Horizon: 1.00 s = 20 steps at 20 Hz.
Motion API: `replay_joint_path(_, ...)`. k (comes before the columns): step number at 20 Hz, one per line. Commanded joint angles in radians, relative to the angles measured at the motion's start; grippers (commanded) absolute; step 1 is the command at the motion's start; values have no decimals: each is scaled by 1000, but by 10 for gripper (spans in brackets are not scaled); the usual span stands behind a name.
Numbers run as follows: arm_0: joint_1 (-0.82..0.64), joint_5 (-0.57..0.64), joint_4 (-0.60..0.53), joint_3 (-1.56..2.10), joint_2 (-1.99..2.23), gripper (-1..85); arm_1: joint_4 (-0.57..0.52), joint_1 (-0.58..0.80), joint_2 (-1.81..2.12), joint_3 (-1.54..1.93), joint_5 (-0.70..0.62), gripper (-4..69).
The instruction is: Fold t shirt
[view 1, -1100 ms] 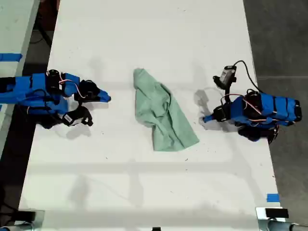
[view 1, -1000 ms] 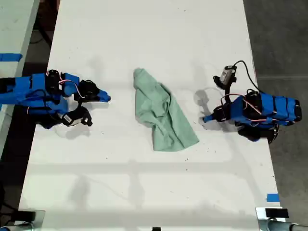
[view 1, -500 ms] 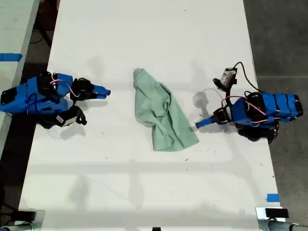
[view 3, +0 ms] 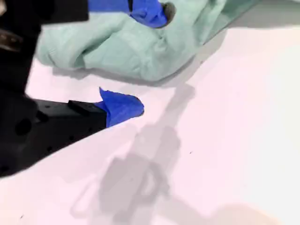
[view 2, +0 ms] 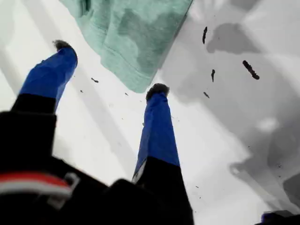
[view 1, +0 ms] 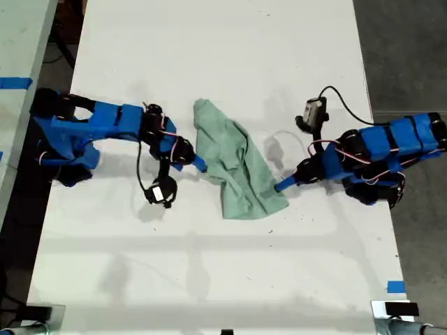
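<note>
The t shirt (view 1: 234,164) lies crumpled in the middle of the white table, pale mint green with wrinkles. My first gripper (view 1: 281,185) reaches in from the exterior view's right and is open. Its blue fingers (view 2: 157,122) sit either side of the flat hemmed corner of the t shirt (view 2: 136,37). My second gripper (view 1: 199,165) comes from the exterior view's left and is open at the bunched edge of the t shirt (view 3: 117,51). One of its fingers (view 3: 152,10) is over the fabric and the other hovers above the table beside it.
The white table (view 1: 209,279) runs the length of the exterior view, with dark floor past its right edge. A bit of blue tape (view 1: 396,286) sits near the exterior view's lower right. A camera on a cable (view 1: 160,192) hangs by the second arm.
Both arms have reached inward from the table's sides to the t shirt's edges. The second arm extended farthest, toward the exterior view's right. The t shirt has not moved.
</note>
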Motion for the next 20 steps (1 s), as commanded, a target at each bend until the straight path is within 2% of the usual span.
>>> replay_joint_path(1,77,8,17,-508,-259,264,-28,-17,-107,-124,23,296)
replay_joint_path(5,167,-25,-144,-500,-267,257,-28,-12,-152,-143,32,278)
replay_joint_path(6,176,-31,-153,-500,-279,257,-29,-11,-156,-144,32,275)
replay_joint_path(9,170,-31,-196,-500,-383,258,-48,-15,-155,-143,32,265)
replay_joint_path(13,155,-2,-348,-502,-508,258,-66,-28,-161,-132,34,261)
replay_joint_path(15,138,-11,-359,-503,-545,246,-74,-40,-161,-129,38,259)
replay_joint_path(17,123,-32,-362,-502,-584,127,-86,-52,-161,-124,37,258)
replay_joint_path(18,117,-40,-364,-502,-603,140,-98,-57,-161,-120,34,258)
replay_joint_path(19,110,-43,-365,-503,-621,187,-117,-64,-161,-112,32,258)
replay_joint_path(20,103,-44,-365,-503,-635,173,-141,-71,-163,-103,31,257)
